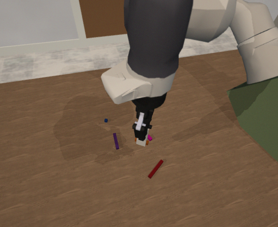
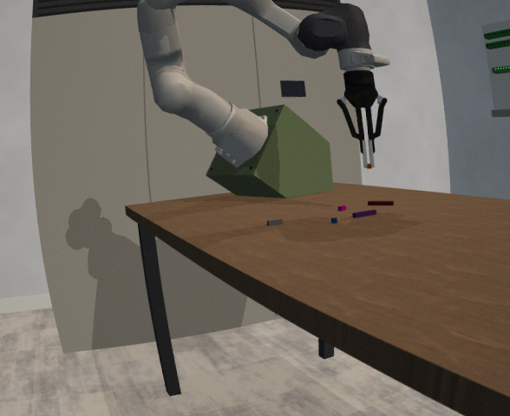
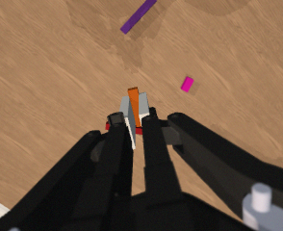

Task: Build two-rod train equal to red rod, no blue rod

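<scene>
From my remote station, reading the top view from near to far: the red rod [image 1: 155, 169] lies flat and slanted on the desk [image 1: 61, 195], nearest the camera and well apart from the others. Beyond it hangs the gripper [image 1: 141, 141], its fingers drawn narrow and clamped on the orange rod [image 3: 134, 103], whose ends show at either side of the pads; in the exterior view the rod [image 2: 369, 165] is plainly raised well above the desk. Just right of the gripper, on the desk, lies the short magenta rod [image 1: 149, 137]; to its left lies the purple rod [image 1: 116, 141], and farther off the small blue rod [image 1: 106, 120]. The grey rod [image 2: 274, 222] shows only in the exterior view, at the left of the group and apart from the rest. I judge the step in hand to be the carrying of the first train member: orange and grey together match the red rod's length. The next move calls for me to bring the orange rod to the grey one, turn it along that rod's axis, lower it flat with the ends nearly touching, and keep the pair well away from the blue and magenta rods.
</scene>
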Robot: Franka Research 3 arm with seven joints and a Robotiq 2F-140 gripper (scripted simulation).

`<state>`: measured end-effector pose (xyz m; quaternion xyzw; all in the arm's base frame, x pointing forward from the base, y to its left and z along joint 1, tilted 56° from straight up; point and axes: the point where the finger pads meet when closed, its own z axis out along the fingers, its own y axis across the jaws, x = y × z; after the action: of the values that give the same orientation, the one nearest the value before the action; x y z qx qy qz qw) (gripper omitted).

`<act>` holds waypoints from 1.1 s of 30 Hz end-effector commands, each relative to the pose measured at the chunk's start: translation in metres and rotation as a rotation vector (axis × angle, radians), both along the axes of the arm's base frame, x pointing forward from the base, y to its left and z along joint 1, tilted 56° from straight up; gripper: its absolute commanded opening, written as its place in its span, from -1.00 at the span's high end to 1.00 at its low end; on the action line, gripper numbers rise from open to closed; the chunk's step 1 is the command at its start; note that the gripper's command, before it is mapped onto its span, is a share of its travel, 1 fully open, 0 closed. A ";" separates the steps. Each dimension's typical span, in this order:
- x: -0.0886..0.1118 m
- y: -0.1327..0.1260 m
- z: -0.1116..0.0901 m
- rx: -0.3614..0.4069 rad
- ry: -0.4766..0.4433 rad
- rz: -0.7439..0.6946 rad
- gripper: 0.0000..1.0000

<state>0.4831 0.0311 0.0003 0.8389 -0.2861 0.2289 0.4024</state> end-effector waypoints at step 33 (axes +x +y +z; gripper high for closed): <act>-0.004 -0.081 0.121 0.097 -0.552 -0.392 0.94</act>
<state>0.4814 -0.0430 0.1113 0.7323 -0.5022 0.3190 0.3314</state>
